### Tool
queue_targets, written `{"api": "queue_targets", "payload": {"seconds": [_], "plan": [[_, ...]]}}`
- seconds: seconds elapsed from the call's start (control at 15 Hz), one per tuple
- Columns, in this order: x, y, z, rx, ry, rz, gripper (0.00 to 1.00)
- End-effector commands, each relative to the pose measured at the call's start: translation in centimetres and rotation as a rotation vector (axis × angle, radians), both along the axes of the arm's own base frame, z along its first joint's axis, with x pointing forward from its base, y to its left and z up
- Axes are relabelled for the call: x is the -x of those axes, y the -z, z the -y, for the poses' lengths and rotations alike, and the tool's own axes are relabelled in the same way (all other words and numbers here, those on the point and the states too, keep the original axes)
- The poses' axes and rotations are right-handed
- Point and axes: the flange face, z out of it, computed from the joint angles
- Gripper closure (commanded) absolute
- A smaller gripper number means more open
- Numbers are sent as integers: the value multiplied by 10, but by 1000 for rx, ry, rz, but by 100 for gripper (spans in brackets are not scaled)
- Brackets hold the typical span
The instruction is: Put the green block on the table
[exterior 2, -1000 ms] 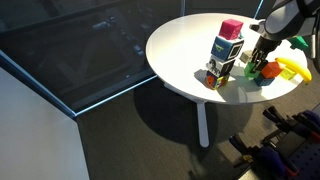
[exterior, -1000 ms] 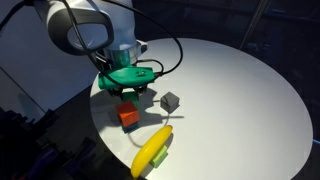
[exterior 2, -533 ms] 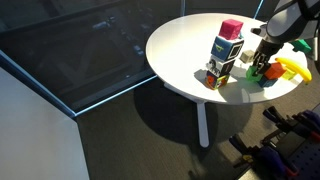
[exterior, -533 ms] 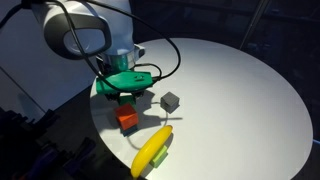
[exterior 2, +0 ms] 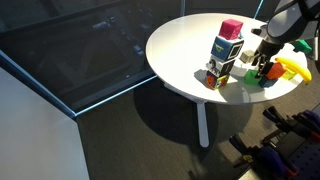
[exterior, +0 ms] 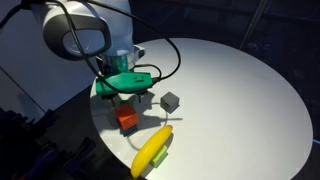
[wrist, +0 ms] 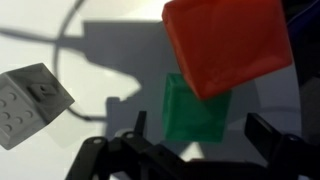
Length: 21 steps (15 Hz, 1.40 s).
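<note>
Green block [wrist: 197,112] on table [wrist: 35,40], tool [wrist: 190,160] spread above

In an exterior view the camera is sitting close, looking down across the round white desk [exterior: 230,90]. The arm [exterior: 80,30] is filling the upper left and the banana [exterior: 152,150] is lying nearest the lens.

In an exterior view the camera is standing well back and high, taking in the floor [exterior 2: 110,130], with the desk [exterior 2: 180,40] at upper right and the arm cropped at the right edge.

Both exterior views are sharing desk, arm and banana.

The wrist camera is pointing straight down, very near the desk, with the fingers [wrist: 272,140] entering at the bottom edge. It is sharing the red block [wrist: 228,45] and grey block [wrist: 30,105] with an exterior view, grey block [exterior: 170,101].
</note>
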Motion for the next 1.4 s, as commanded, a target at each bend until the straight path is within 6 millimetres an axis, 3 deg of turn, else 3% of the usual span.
{"api": "queue_targets", "payload": {"seconds": [0.0, 0.27, 0.6, 1.0, 1.33], "plan": [[2, -16, 0, 2, 17, 38, 0], [-3, -37, -2, 1, 77, 60, 0], [-8, -63, -9, 29, 319, 64, 0], [-7, -73, -20, 85, 626, 15, 0], [1, -89, -31, 83, 738, -32, 0]]}}
